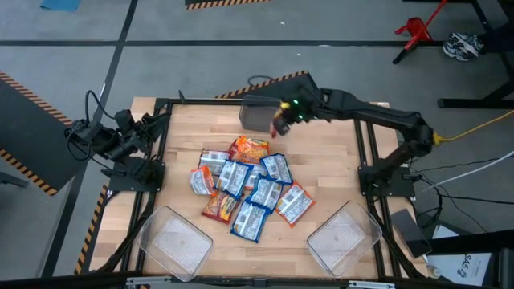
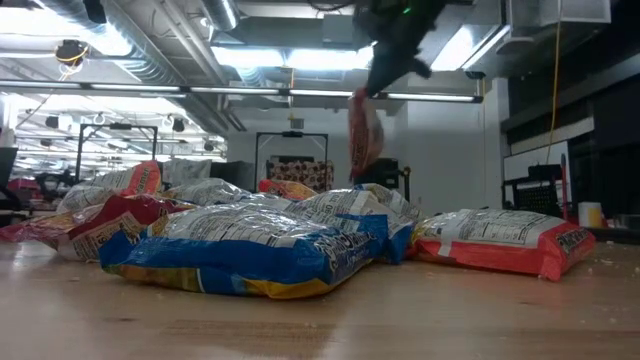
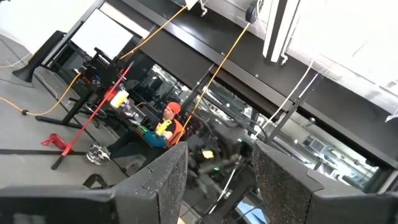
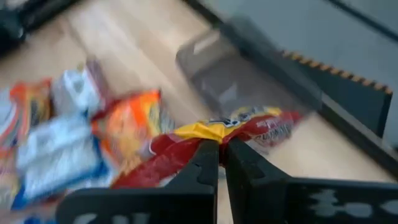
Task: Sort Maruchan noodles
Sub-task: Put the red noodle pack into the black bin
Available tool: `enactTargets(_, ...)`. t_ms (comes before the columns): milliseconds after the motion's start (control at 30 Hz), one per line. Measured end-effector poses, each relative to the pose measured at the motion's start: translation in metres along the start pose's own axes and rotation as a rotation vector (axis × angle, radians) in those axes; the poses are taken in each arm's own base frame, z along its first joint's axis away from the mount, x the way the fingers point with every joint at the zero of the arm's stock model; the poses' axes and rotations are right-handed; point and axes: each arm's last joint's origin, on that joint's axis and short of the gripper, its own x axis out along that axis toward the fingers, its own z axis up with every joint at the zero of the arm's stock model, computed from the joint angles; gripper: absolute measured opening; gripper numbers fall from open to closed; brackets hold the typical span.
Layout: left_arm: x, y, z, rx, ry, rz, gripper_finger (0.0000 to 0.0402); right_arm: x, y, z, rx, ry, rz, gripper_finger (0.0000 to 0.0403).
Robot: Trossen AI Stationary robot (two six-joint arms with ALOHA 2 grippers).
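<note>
Left gripper (image 3: 214, 180): parked off the table's 9 o'clock edge, idle; its fingers stand apart with nothing between them, pointing into the room.

Left bin (image 1: 173, 238): clear tub at about 7 o'clock on the table (image 1: 329, 152); it appears to hold no packets.

Pile (image 1: 245, 189): roughly a dozen blue-and-white, orange and red packets heaped at the table's centre, overlapping and touching one another.

Dark bin (image 1: 259, 112): smoky tub at 12 o'clock, just beside the carried packet; whether anything lies in it cannot be told.

Right gripper (image 1: 281, 119): reaching in from the 3 o'clock side to about 12 o'clock, fingers pinched tight on a red packet (image 4: 205, 140) that dangles in the air above the wood.

Right bin (image 1: 344, 237): clear tub at about 5 o'clock, also seemingly bare.

Progress: judged early; one packet is lifted and near the dark bin, nearly all the rest unsorted.

Surroundings: red stand (image 1: 415, 32) on the floor at 1 o'clock; a person in an orange vest (image 3: 169, 127) sits in the room beyond.

In the way: the stacked packets probably make clean single picks awkward; the path to the dark bin looks open.
</note>
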Motion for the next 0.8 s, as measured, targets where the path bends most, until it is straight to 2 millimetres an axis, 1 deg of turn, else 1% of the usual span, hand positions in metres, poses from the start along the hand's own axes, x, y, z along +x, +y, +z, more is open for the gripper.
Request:
enactTargets(67,0.0,0.0,0.0,0.0,0.0,0.0,0.0176,0.018,-0.004,0.011,-0.008,-0.014,-0.014,0.0)
enactTargets(267,0.0,0.0,0.0,0.007,0.0,0.001,0.0176,0.071,-0.019,0.044,-0.006,-0.032,0.03,0.0)
enactTargets(433,0.0,0.0,0.0,0.023,0.0,0.003,0.0176,0.113,-0.034,0.058,-0.028,0.006,0.022,0.0)
enactTargets(533,0.0,0.0,0.0,0.023,-0.001,0.004,0.0176,0.129,-0.044,0.062,-0.017,0.022,0.052,0.0)
enactTargets(633,0.0,0.0,0.0,0.024,-0.001,0.006,0.0176,0.14,-0.053,0.059,-0.003,0.057,0.061,0.0)
enactTargets(800,0.0,0.001,0.0,0.024,-0.005,0.023,0.0176,0.149,-0.063,0.052,-0.008,0.137,0.088,0.0)
